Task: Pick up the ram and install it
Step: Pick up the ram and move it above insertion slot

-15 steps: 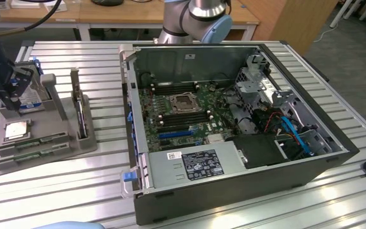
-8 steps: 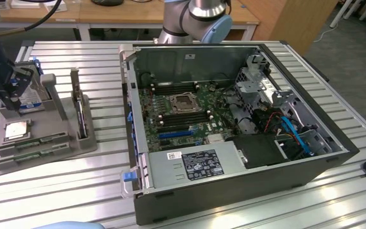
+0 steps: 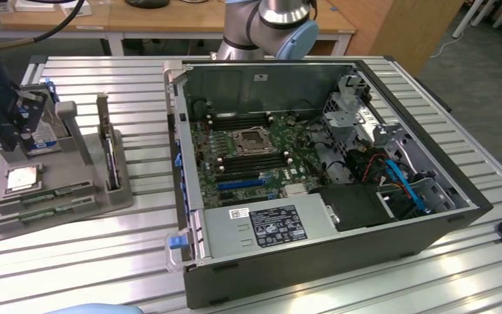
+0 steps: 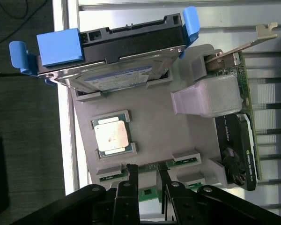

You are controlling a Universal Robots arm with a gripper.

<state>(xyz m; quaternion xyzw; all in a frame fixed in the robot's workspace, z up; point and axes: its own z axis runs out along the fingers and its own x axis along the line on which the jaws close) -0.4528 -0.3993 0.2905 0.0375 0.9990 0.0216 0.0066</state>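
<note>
Ram sticks (image 3: 57, 194) sit slotted in the grey tray (image 4: 150, 126), fingers (image 4: 132, 176) open above them.

The ram (image 3: 57, 194) lies in the holder (image 3: 102, 196), beside the computer case (image 3: 321, 265).

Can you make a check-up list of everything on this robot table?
Surface: ribbed silver metal table holding a grey plastic parts tray.
Job's things: thin green ram sticks in the tray's slots; open black computer case.
Clutter: blue-handled hard drive, square silver CPU chip, black graphics card.
Gripper: black two-finger gripper open, nearest the ram sticks.
Cables: blue cables inside the case.
Surroundings: wooden desks, grey floor.
</note>
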